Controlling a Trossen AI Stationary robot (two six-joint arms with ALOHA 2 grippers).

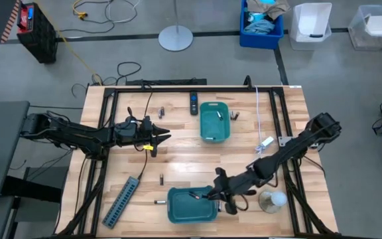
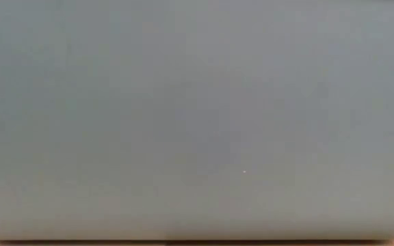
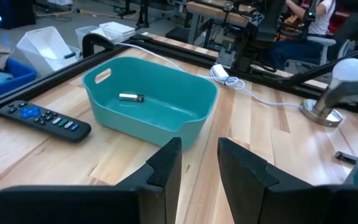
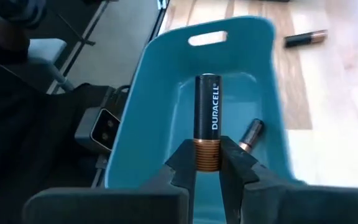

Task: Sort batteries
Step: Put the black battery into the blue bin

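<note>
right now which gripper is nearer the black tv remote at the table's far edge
Left. The left gripper hovers just short of the black tv remote; the right gripper is over the near teal plastic bin, holding a battery.

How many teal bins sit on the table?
2: one bin beside the remote, facing the left gripper; the other bin under the right gripper, which holds a battery. None looks hidden.

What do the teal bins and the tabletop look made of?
Teal bins: likely molded plastic, semi-gloss; one-piece rounded walls with cut-out handle slots. Tabletop: wood, apparently butcher-block; pale glued strips with visible grain and a light sheen.
</note>
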